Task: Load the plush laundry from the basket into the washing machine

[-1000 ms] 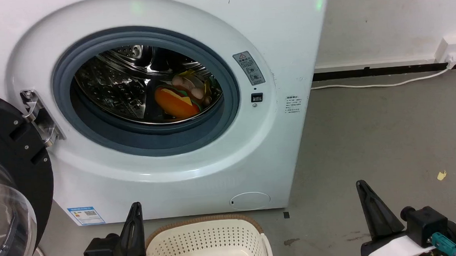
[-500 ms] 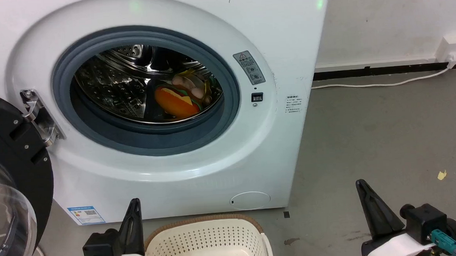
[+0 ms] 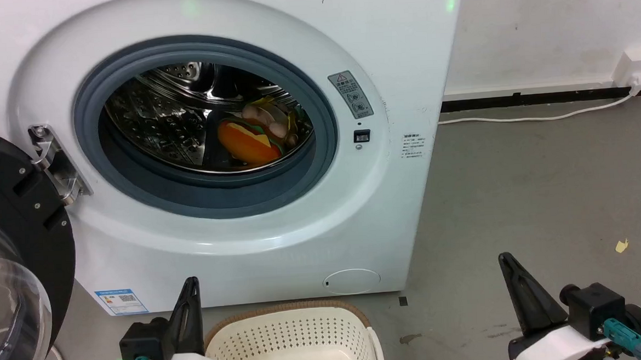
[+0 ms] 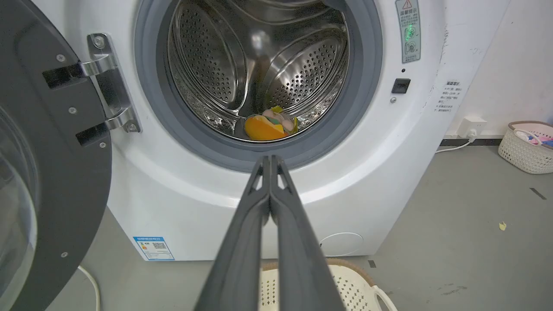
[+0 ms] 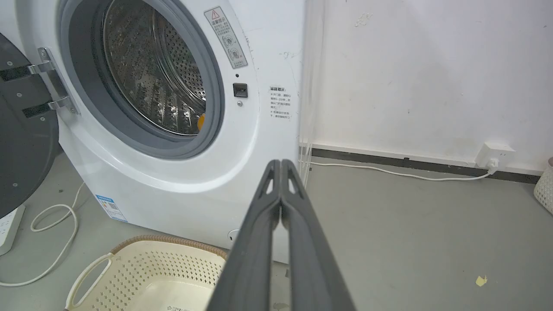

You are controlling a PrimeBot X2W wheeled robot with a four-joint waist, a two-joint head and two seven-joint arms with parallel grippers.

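- Left tool [image 3: 192,288] sits at 7 o'clock in the head view with its two dark fingers pressed flat together and nothing between them
- Right tool [image 3: 507,263] at 5 o'clock is the same: tips meeting, no cargo, pointing up over bare floor
- And what has changed in the last second? Next to nothing: the left wrist has nudged a touch, the right has barely stirred, and both hang low and well back from the machine
- The plush laundry [image 3: 252,139] has not budged: orange cushion and doll lie inside the steel drum [image 3: 158,117], at about 4 o'clock of the round opening, well behind the grey door seal [image 3: 212,199]
- The basket [image 3: 290,335] stands at 6 o'clock, just in front of the washing machine [image 3: 391,61]; the right wrist view shows its pale inner bottom with only the label on it
- The door [image 3: 15,218] hangs wide open at 9 o'clock
- My read: the load is in and both tools have let go and pulled clear, so the job looks as good as done, with only the open door perhaps left
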